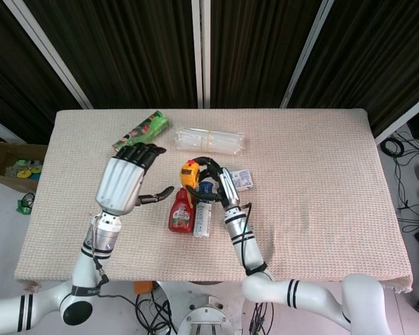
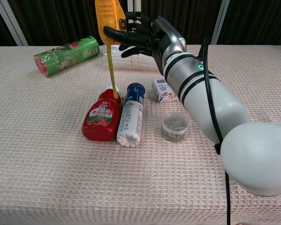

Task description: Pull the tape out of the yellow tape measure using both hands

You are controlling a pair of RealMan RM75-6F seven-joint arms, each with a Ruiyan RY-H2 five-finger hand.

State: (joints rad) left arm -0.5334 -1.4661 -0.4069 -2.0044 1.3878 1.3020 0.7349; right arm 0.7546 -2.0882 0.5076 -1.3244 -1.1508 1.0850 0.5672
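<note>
The yellow tape measure (image 2: pixel 107 18) is held up in the air by my right hand (image 2: pixel 147 35), whose fingers wrap its case. A short length of yellow tape (image 2: pixel 113 75) hangs down from the case to just above the red bottle's cap. In the head view the tape measure (image 1: pixel 190 173) sits over the bottles, with my right hand (image 1: pixel 216 180) to its right. My left hand (image 1: pixel 124 183) is raised just left of it, holding nothing, with its thumb stretched toward the case but apart from it. The chest view does not show the left hand.
A red ketchup bottle (image 2: pixel 100 117) and a white bottle with a blue cap (image 2: pixel 129 115) lie side by side below the tape. A round tin (image 2: pixel 174 126), a small box (image 2: pixel 161 91), a clear plastic bundle (image 2: pixel 138 58) and a green tube (image 2: pixel 68 54) lie around them.
</note>
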